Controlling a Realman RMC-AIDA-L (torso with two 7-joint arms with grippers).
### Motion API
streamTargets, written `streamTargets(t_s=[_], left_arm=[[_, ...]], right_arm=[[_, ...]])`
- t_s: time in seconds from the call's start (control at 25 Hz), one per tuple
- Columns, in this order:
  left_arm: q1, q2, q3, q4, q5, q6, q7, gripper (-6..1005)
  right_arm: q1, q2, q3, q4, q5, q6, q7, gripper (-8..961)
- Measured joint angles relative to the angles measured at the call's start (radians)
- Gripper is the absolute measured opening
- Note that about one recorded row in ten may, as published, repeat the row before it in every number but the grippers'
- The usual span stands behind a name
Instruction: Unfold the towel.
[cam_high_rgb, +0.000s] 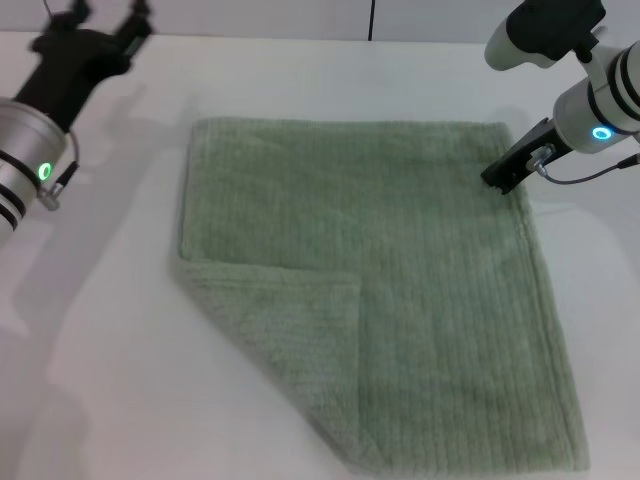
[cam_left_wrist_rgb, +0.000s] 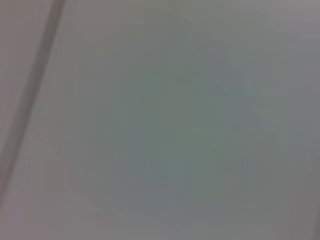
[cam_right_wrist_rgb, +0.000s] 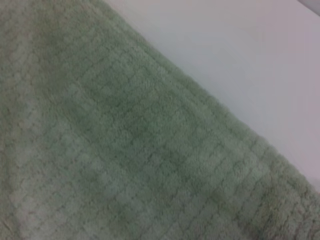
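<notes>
The pale sage-green towel (cam_high_rgb: 420, 300) lies spread on the white table (cam_high_rgb: 90, 380). Its near left corner is folded over onto the cloth as a triangular flap (cam_high_rgb: 295, 340). My right gripper (cam_high_rgb: 505, 172) is low at the towel's far right edge, touching or just above it. The right wrist view shows the ribbed towel (cam_right_wrist_rgb: 125, 150) close up, with its hemmed edge next to bare table (cam_right_wrist_rgb: 240, 60). My left gripper (cam_high_rgb: 103, 15) is open and empty over the table's far left, well away from the towel. The left wrist view shows only a blurred grey surface.
The white table surrounds the towel, with bare room to its left and a narrower strip to its right (cam_high_rgb: 600, 330). A dark vertical line (cam_high_rgb: 372, 20) marks the wall behind the table's far edge.
</notes>
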Motion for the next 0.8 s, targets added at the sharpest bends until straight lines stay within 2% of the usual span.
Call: streamTargets(t_s=[0.08, 0.16, 0.2, 0.36, 0.44, 0.52, 0.6, 0.8], left_arm=[[-0.002, 0.002, 0.073, 0.055, 0.059, 0.031, -0.119, 806], [-0.002, 0.002, 0.231, 0.162, 0.103, 0.079, -0.290, 806], [0.001, 0.002, 0.282, 0.197, 0.109, 0.090, -0.341, 806], [0.047, 0.004, 0.638, 0.450, 0.125, 0.149, -0.644, 805], [0.080, 0.009, 0.783, 0.572, 0.143, 0.156, -0.762, 805], [0.104, 0.014, 0.882, 0.673, 0.182, 0.167, -0.857, 805], [0.116, 0.015, 0.935, 0.755, 0.234, 0.200, -0.928, 805], [0.088, 0.014, 0.943, 0.838, 0.364, 0.331, -1.048, 805]], right_arm=[[0.002, 0.000, 0.001, 0.001, 0.000, 0.000, -0.001, 2], [0.003, 0.000, 0.002, 0.001, 0.000, 0.000, -0.001, 2], [0.003, 0.000, 0.002, 0.001, 0.000, 0.000, -0.001, 2], [0.006, 0.000, 0.003, 0.003, 0.000, 0.000, -0.001, 2], [0.008, 0.000, 0.003, 0.004, 0.000, 0.000, -0.001, 2], [0.008, 0.000, 0.004, 0.004, 0.000, 0.000, -0.004, 2], [0.008, 0.000, 0.004, 0.004, 0.000, 0.000, -0.009, 2], [0.014, -0.003, 0.005, 0.015, 0.000, -0.001, -0.011, 2]])
